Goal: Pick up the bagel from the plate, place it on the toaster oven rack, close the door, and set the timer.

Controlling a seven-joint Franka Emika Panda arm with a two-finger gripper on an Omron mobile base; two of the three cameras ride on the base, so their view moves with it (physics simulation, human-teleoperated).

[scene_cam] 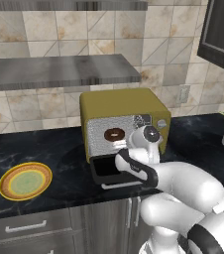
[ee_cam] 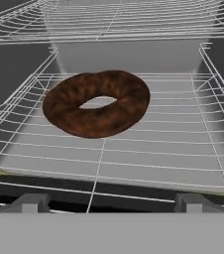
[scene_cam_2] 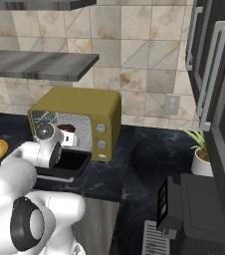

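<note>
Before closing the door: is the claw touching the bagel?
Apart. In the hand view, bare rack wire lies between the claw tips and the bagel.

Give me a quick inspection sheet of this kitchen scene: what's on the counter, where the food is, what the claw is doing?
Surface: dark marbled counter, drawers below.
Job's things: bagel lies on the rack inside the oven; door is open, folded down; plate sits bare to the left of the oven.
Clutter: potted plant right of the oven; dark toaster-like appliance nearer the right edge.
Claw: at the oven mouth, holding nothing; fingertips apart, so it looks open.
Cables: nothing seen.
Surroundings: tiled wall, grey shelf, dark cabinets, wall socket.
</note>
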